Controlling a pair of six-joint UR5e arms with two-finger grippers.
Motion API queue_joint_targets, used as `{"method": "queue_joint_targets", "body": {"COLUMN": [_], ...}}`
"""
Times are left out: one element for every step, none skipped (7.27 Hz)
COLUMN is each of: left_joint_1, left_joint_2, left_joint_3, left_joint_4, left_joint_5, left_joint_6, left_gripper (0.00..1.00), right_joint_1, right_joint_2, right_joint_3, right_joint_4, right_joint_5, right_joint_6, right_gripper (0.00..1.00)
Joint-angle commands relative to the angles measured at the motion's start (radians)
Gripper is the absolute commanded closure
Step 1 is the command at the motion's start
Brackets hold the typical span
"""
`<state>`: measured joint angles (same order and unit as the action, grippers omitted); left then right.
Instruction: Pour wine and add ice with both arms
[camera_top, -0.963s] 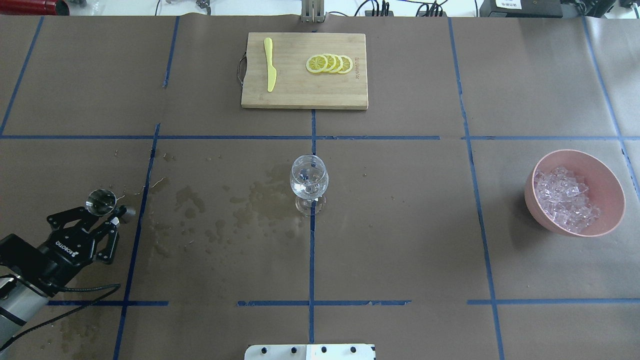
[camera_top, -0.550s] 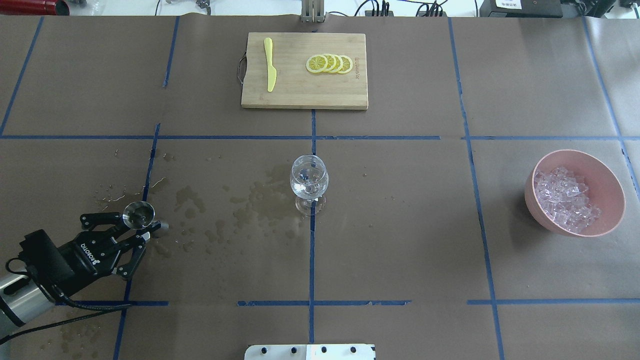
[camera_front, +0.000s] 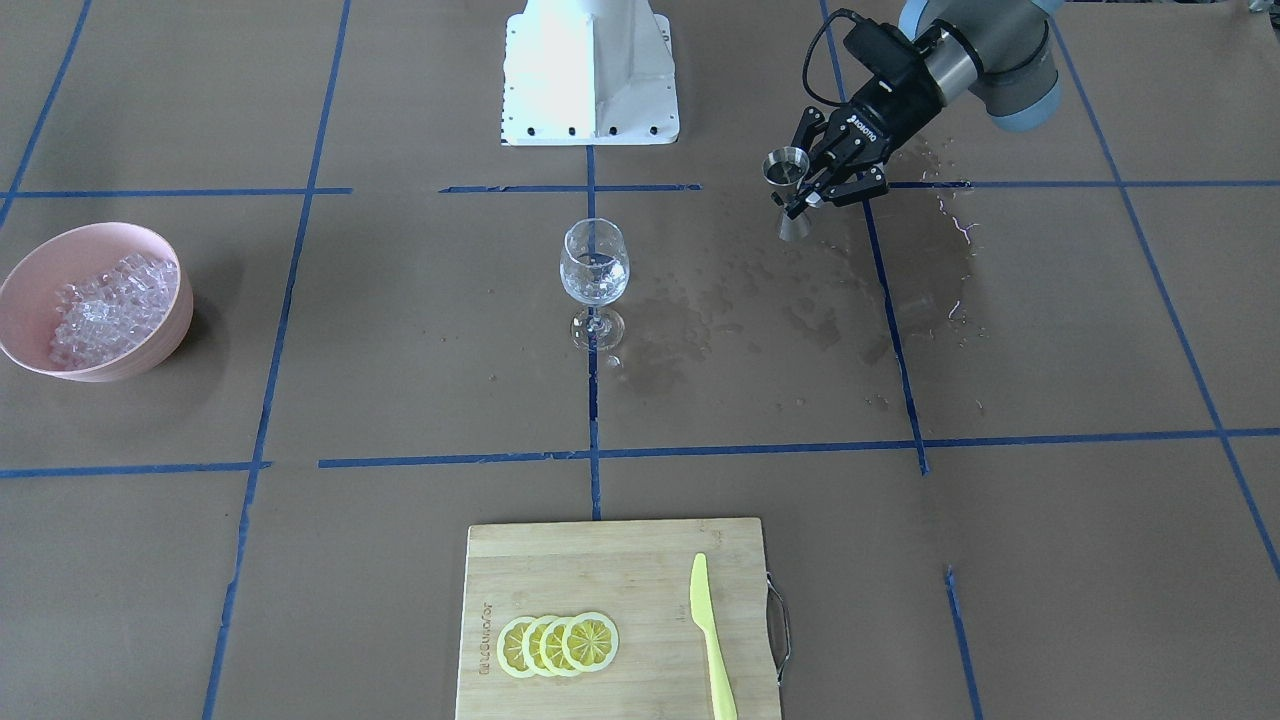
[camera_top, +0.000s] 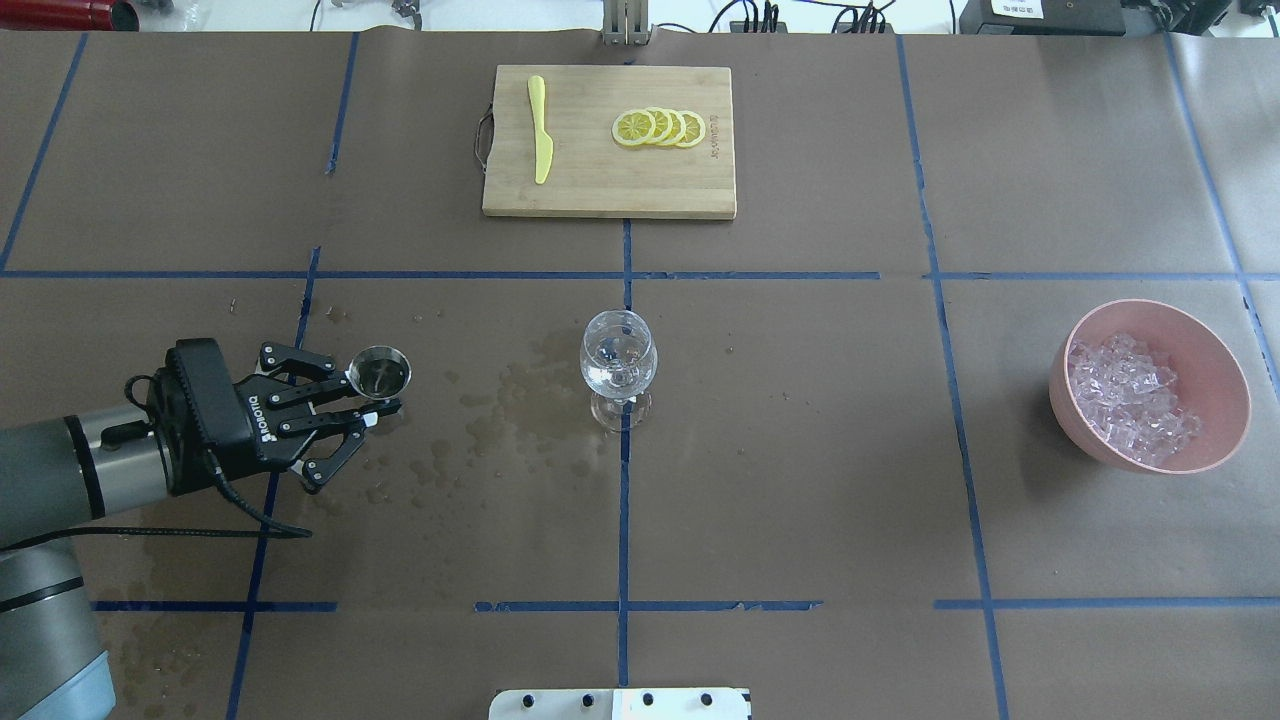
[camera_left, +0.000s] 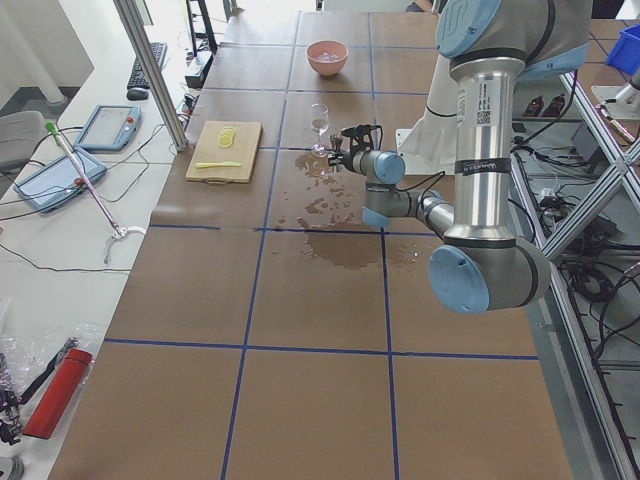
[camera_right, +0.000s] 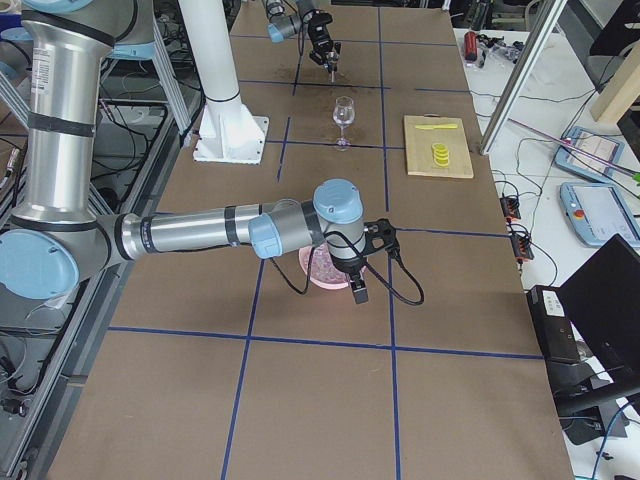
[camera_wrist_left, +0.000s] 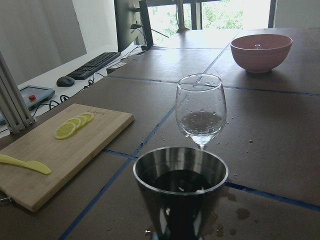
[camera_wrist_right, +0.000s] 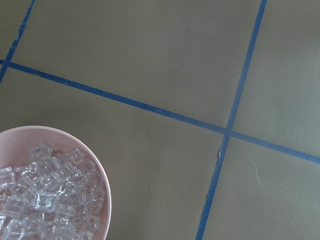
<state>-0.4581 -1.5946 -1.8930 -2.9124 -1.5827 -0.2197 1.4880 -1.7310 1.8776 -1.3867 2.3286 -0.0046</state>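
Steel catches the eye first: a small double-ended steel measuring cup (camera_top: 379, 372), upright and holding dark liquid, is clamped at its waist by the narrowed jaws of the left gripper (camera_top: 365, 397). Taking the clear stemmed wine glass (camera_top: 619, 360) as the dial's centre in the overhead view, the cup hangs above the brown paper-covered desk (camera_top: 800, 480) out toward 9 o'clock, near the glass but not over it. The glass stands upright and shows only droplets and a shallow pale pool in its bowl; whether that is wine cannot be told. Dark wet patches (camera_top: 520, 400) spread on the paper between cup and glass.

The heap of small clear ice cubes (camera_top: 1130, 395) lies in the round pink bowl (camera_top: 1215, 360), well apart at 3 o'clock. No cube shows in the glass. The far-side view puts the right gripper (camera_right: 356, 282) above that bowl, and its wrist camera looks down on the rim, and its jaws are wide open.

By this reading the task is early: the measure is loaded and on its way, the pour is not yet made, and the whole ice step remains. At 12 o'clock a bamboo cutting board (camera_top: 600, 180) carries yellow lemon slices (camera_top: 660, 127) and a yellow plastic knife (camera_top: 540, 130), both untouched
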Motion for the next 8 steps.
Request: {"method": "queue_joint_targets", "body": {"left_joint_1": [-0.027, -0.062, -0.086, -0.087, -0.088, -0.088, -0.087, -0.083], "left_joint_2": [-0.109, -0.176, -0.23, -0.257, -0.305, -0.365, -0.431, -0.456], "left_joint_3": [-0.002, -0.002, -0.015, -0.047, -0.081, -0.096, -0.101, -0.101], "left_joint_4": [0.157, 0.256, 0.356, 0.477, 0.61, 0.739, 0.848, 0.904], "left_joint_5": [-0.118, -0.243, -0.282, -0.283, -0.281, -0.281, -0.28, -0.28], "left_joint_6": [-0.127, -0.191, -0.196, -0.196, -0.196, -0.196, -0.196, -0.196], "left_gripper": [1.0, 1.0, 1.0, 1.0, 1.0, 1.0, 1.0, 1.0], "right_joint_1": [0.0, 0.0, 0.0, 0.0, 0.0, 0.0, 0.0, 0.0], "right_joint_2": [-0.001, -0.001, -0.001, -0.001, -0.002, -0.002, -0.004, -0.004], "right_joint_3": [0.0, 0.0, 0.0, 0.0, 0.0, 0.0, 0.0, 0.0], "right_joint_4": [0.0, 0.0, 0.0, 0.0, 0.0, 0.0, 0.0, 0.0], "right_joint_5": [0.0, 0.0, 0.0, 0.0, 0.0, 0.0, 0.0, 0.0], "right_joint_6": [0.0, 0.0, 0.0, 0.0, 0.0, 0.0, 0.0, 0.0], "right_gripper": [0.0, 0.0, 0.0, 0.0, 0.0, 0.0, 0.0, 0.0]}}
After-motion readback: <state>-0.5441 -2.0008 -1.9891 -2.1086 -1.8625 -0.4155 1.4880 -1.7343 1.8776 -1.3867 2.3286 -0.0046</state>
